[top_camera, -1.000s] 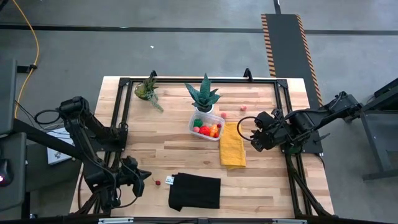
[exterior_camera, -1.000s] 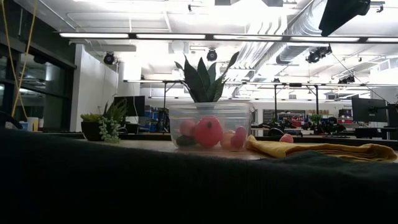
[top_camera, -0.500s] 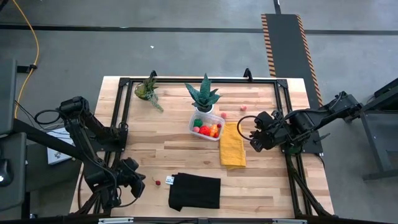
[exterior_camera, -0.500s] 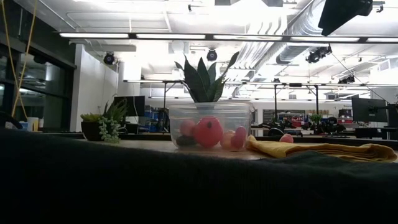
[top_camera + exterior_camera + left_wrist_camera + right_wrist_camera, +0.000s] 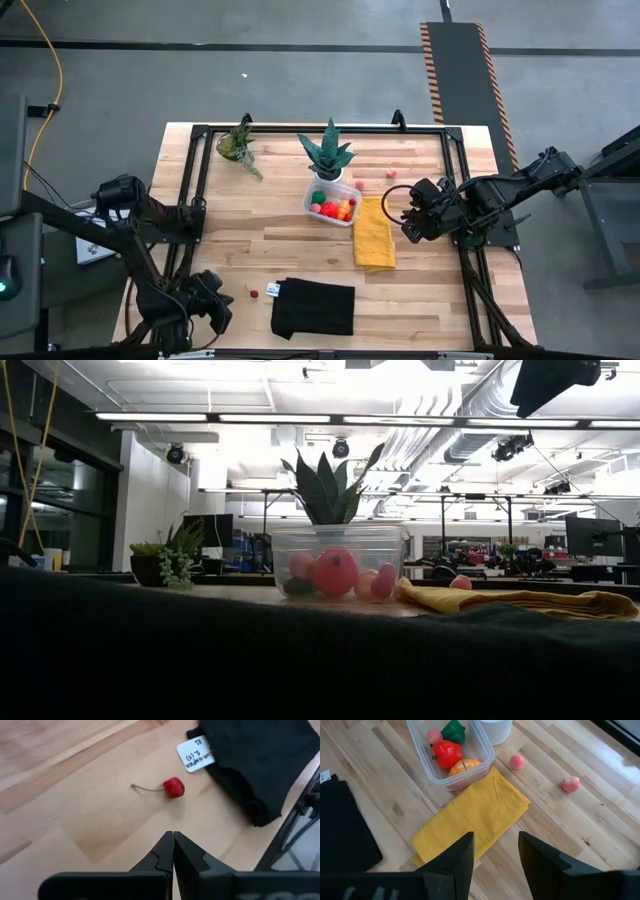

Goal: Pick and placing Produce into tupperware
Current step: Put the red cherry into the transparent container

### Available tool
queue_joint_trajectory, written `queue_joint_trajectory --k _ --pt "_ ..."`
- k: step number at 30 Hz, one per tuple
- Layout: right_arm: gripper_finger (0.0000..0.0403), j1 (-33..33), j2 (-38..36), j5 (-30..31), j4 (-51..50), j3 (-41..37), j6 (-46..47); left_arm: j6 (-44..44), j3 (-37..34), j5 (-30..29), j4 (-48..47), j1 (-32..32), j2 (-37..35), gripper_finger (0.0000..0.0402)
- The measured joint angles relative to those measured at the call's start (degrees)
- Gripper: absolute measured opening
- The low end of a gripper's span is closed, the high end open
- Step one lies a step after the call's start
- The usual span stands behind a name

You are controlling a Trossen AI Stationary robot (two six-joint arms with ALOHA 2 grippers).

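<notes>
A: Left gripper (image 5: 173,851) sits low at the table's front-left, fingers pressed together on nothing, with a red cherry (image 5: 173,787) lying loose just ahead by the black cloth (image 5: 313,307).

B: And the right gripper (image 5: 495,851) hangs parted and empty over the yellow cloth (image 5: 470,820). The tupperware (image 5: 482,761) beside it holds red, green and orange produce; two pink pieces (image 5: 516,762) rest outside.

The left gripper (image 5: 173,851) hangs low at the table's near left corner, fingers pressed together. The right gripper (image 5: 495,851) hovers at the right side, fingers parted and empty.
</notes>
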Motion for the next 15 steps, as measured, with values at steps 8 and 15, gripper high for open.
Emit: queue_joint_trajectory --k 8,15 --pt "0.0146 0.0 0.0 0.1 0.0 0.0 1.0 0.0 0.8 -8.0 0.3 0.2 5.0 0.0" --pt "0.0146 0.0 0.0 -0.3 0.0 0.0 1.1 0.4 0.8 -3.9 1.2 0.2 6.4 0.0"
